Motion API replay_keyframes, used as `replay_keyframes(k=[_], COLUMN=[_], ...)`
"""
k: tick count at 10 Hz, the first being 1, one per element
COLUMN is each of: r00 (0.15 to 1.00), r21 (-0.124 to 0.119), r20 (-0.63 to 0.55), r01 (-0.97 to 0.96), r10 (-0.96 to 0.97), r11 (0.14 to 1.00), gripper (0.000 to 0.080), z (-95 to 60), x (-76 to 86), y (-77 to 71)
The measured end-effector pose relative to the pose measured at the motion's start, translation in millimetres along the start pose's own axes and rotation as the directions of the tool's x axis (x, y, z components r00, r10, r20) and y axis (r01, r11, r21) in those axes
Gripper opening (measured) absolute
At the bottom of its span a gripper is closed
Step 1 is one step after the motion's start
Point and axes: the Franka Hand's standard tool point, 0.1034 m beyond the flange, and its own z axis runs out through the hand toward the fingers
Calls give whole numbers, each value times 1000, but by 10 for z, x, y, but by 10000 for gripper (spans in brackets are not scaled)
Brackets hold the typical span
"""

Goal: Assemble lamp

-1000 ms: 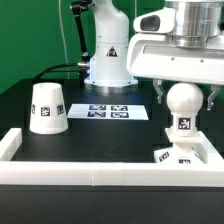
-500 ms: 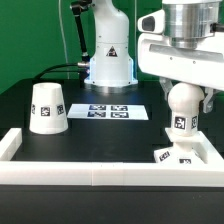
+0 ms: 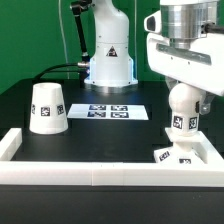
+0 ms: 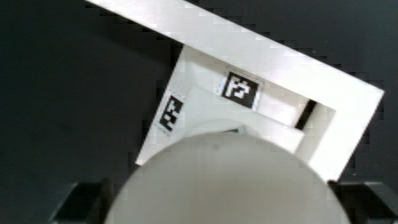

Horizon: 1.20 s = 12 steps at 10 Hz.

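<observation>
White plastic fills the nearest ground: the long border rail (image 3: 100, 175) runs along the table (image 3: 110, 140) edge in front of the base (image 3: 172, 157), which lies flat, tucked into the rail's corner. In the base stands the bulb (image 3: 181, 112), upright, with its tagged stem pointing down. That the stem already sits in the base can be told from the exterior view. The tool (image 3: 185, 102) pinches the bulb by its round ball, one finger on each side.

Beyond the base, well apart toward the exterior view's left, the shade (image 3: 47, 108) stands mouth-down and untouched. Farther back from the base lies the marker board (image 3: 110, 111), and behind that stands the arm's pedestal (image 3: 108, 60).

The seating of the stem looks to be the risk from here. A smooth ball gives two fingers little purchase, so the bulb could swivel in the grip and sit in the base at a tilt. In the wrist view the ball hides the spot under the stem, so a small offset could go unseen. A push off centre could skid the base along the rail or jam the stem askew.
</observation>
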Motion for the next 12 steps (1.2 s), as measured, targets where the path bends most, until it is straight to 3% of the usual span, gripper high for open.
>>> replay_keyframes(k=[2,9,11,12], r00=[991,789,656,550], r21=[3,-6,-12,-23], r20=[-4,-17,-16,-35], r01=[131,614,755,834], r10=[-131,-614,-755,-835], r11=[991,789,656,551], gripper=[686,699,699,699], z=[-34,-33,-28,-25], x=[-11,-51,-40,-15], y=[-12,-16,-12,-26])
